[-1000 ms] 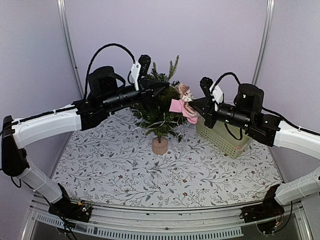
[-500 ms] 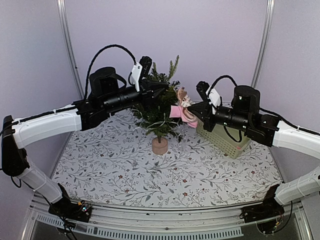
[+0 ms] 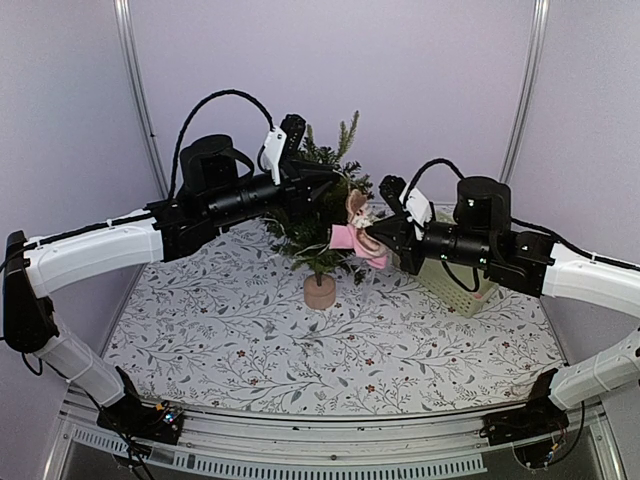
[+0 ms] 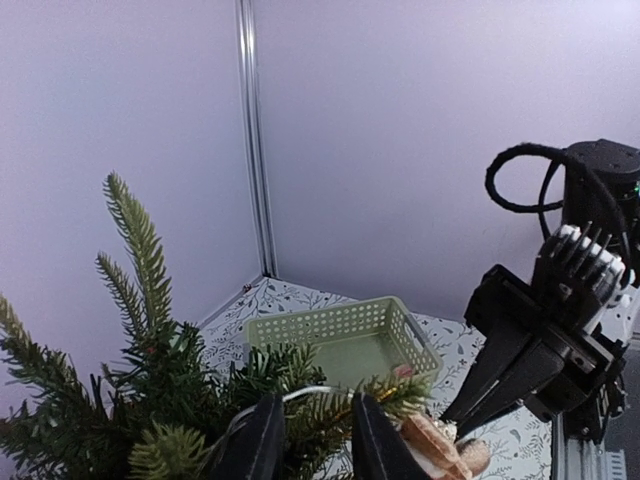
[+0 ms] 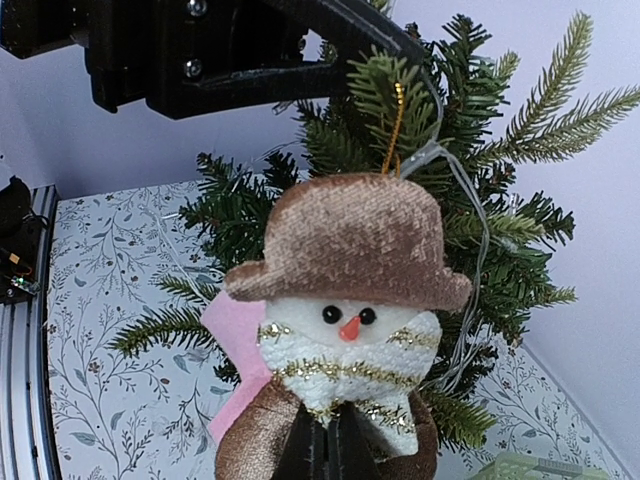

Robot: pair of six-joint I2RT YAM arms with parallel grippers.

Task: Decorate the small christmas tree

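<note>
2 arms of mine reach in over the floral-print worktop point(image 3: 230, 330) and meet at the small christmas tree point(image 3: 322, 250), which stands upright on its tan base toward the back, about midway across.

From the left, my left end effector point(image 4: 312, 445) is pushed into the upper branches. Its fingers point(image 4: 262, 445) stand close together, with needles and a thin white wire point(image 4: 300, 394) in the narrow gap. I cannot tell whether they pinch anything. In the right wrist view its black body crosses the top of the frame, just above the branch tip.

A pale green basket point(image 4: 340, 330) sits on the worktop to the right of the tree. In the top view my right arm crosses in front of it and hides part of it.

My right end effector point(image 3: 375, 232) is closed on the scarf of a snowman ornament point(image 5: 345, 290) and holds it upright against the right side of the tree. With its brown hat, the ornament covers the middle of the tree in my wrist view. A pink piece point(image 5: 235, 360) shows behind its left shoulder.

1 gold loop point(image 5: 395, 125) rises from the hat into the needles under the left end effector. I cannot tell whether it is hooked on the branch.
</note>
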